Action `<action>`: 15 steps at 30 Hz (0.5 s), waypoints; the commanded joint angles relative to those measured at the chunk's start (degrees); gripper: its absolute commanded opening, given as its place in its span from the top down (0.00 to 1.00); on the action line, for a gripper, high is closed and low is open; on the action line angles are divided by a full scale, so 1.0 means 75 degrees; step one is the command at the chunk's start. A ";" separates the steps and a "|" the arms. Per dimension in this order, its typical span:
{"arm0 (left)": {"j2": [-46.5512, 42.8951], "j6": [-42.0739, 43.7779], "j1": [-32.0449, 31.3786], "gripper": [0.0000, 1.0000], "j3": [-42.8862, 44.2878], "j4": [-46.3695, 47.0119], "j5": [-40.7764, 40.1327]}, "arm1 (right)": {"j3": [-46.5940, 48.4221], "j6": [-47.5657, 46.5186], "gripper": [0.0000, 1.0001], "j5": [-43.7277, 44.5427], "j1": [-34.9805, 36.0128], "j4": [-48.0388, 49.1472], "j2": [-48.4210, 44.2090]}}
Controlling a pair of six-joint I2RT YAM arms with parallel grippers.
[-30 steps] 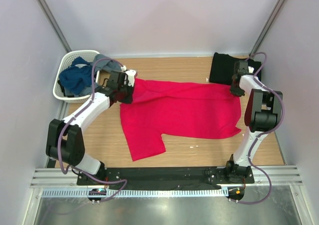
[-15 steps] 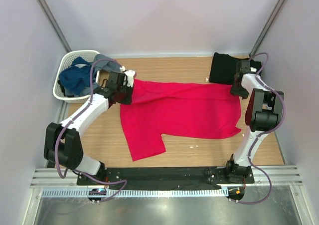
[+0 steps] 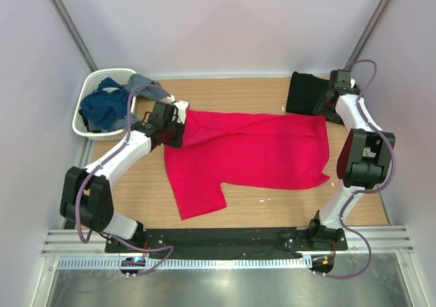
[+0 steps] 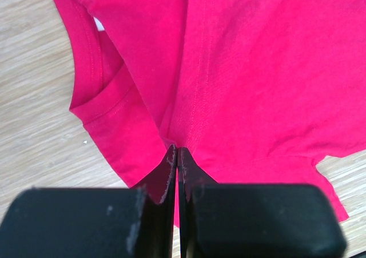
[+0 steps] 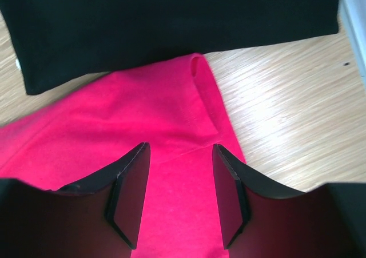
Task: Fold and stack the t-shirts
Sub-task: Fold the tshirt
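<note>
The crimson red t-shirt (image 3: pixel 245 150) lies spread across the wooden table, one sleeve toward the front left. My left gripper (image 3: pixel 178 131) is shut on a pinch of its cloth near the collar at the shirt's left end; in the left wrist view the red t-shirt (image 4: pixel 251 69) fills the frame and the gripper (image 4: pixel 177 150) pinches a fold. The folded black t-shirt (image 3: pixel 304 93) lies at the back right. My right gripper (image 3: pixel 328 114) is open above the red shirt's back right corner, beside the black shirt. The right wrist view shows the gripper (image 5: pixel 178 155), red cloth (image 5: pixel 114 126) and black shirt (image 5: pixel 160 23).
A white lattice basket (image 3: pixel 90 92) with blue and grey clothes stands at the back left corner. Grey walls enclose the table on three sides. Bare wood (image 3: pixel 272 208) runs along the front of the shirt.
My right gripper has let go of the red shirt's corner and risen toward the back. The left gripper has barely moved, still holding the cloth.
</note>
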 commanded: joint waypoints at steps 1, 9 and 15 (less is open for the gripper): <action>-0.0012 -0.0084 -0.0043 1.00 -0.0130 -0.0074 -0.0034 | 0.0089 0.0115 0.46 -0.0558 0.0074 -0.0067 -0.0284; 0.0035 -0.0248 -0.0113 1.00 -0.0295 -0.0191 -0.0010 | 0.0205 0.0185 0.46 -0.0828 0.0296 -0.0067 -0.0062; 0.0175 -0.0377 -0.0219 0.89 -0.0248 -0.0285 -0.0056 | 0.0440 0.0185 0.46 -0.0864 0.0508 -0.0079 0.0184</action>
